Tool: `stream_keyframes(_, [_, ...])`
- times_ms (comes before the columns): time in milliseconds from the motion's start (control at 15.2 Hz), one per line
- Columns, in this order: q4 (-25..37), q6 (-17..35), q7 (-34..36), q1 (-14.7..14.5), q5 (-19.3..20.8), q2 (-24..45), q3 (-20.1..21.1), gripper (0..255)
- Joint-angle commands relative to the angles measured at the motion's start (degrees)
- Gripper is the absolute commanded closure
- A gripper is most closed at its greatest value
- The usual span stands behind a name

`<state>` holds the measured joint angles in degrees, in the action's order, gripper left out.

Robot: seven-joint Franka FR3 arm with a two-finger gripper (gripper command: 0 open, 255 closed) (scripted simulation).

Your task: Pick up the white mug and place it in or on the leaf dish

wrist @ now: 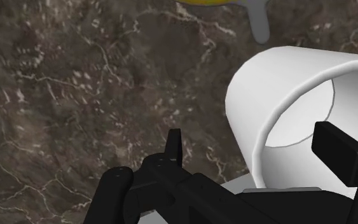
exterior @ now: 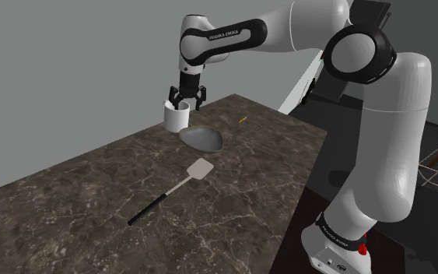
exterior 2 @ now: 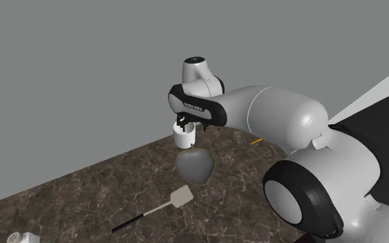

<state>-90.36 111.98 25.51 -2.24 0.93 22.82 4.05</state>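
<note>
the dark marble counter (exterior: 69, 202) carried a few other things: a spatula (exterior: 180, 187) with a black handle and a white blade lay flat toward the near side, well apart from the mug; a thin yellow stick (exterior: 242, 119), perhaps a pencil, lay near the far edge beyond the dish; and a small white shaker (exterior 2: 19, 238) sat at the second exterior view's lower left corner. none of these lay between the white mug (exterior: 176, 115) and the grey leaf dish (exterior: 202, 139), which rested just beside it, toward the robot's stand (exterior: 338, 245); whether the two touched could not be told. the mug stood by the counter's far edge, directly beneath the gripper (exterior: 186, 98). it was upright, its long axis vertical and its open mouth facing straight up at the hand; no handle could be made out. the dish lay low, its length running away from the mug toward the near side. in the wrist view the fingers (wrist: 336, 149) were spread, one inside the mug's mouth and the other outside its wall, with a gap on each side, so the claw was released and the mug ungrasped.
</note>
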Motion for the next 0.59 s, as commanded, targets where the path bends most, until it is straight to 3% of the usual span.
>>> stream_keyframes(0, [-0.01,0.04,0.00,0.00,0.00,0.02,0.00,0])
stream_keyframes(198, [-0.01,0.04,0.00,0.00,0.00,0.01,0.00,0])
stream_keyframes(264, [-0.01,0.04,0.00,0.00,0.00,0.01,0.00,255])
stream_keyframes(528, [-0.01,0.04,0.00,0.00,0.00,0.01,0.00,255])
